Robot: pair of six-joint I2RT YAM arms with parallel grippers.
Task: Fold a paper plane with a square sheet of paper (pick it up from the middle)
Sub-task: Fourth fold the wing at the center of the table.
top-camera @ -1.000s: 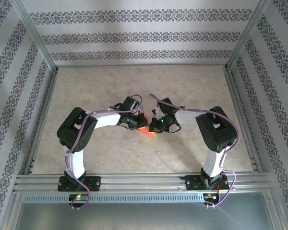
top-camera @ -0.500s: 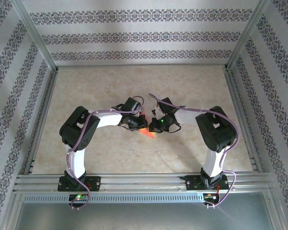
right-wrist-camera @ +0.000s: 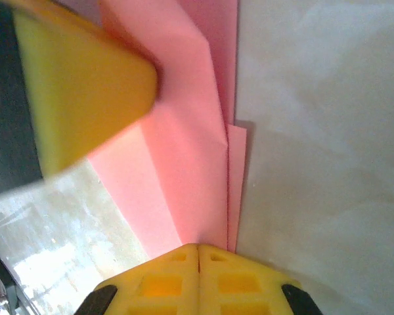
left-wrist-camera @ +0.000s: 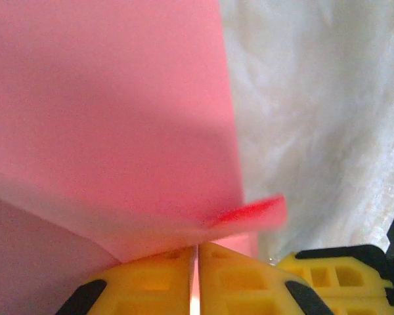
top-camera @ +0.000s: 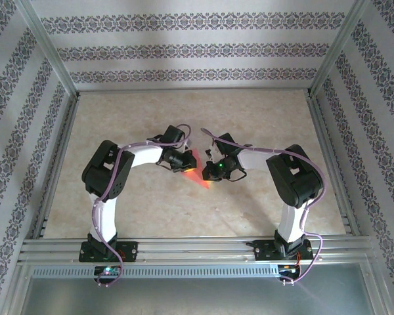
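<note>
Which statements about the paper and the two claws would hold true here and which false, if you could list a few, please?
1. The left claw is shut on the pink paper. True.
2. The right claw is open and empty. False: it is shut on the same paper.
3. The paper is a flat single sheet. False: the right wrist view shows folded, overlapping layers.
4. Both claws meet near the middle of the table. True.
</note>
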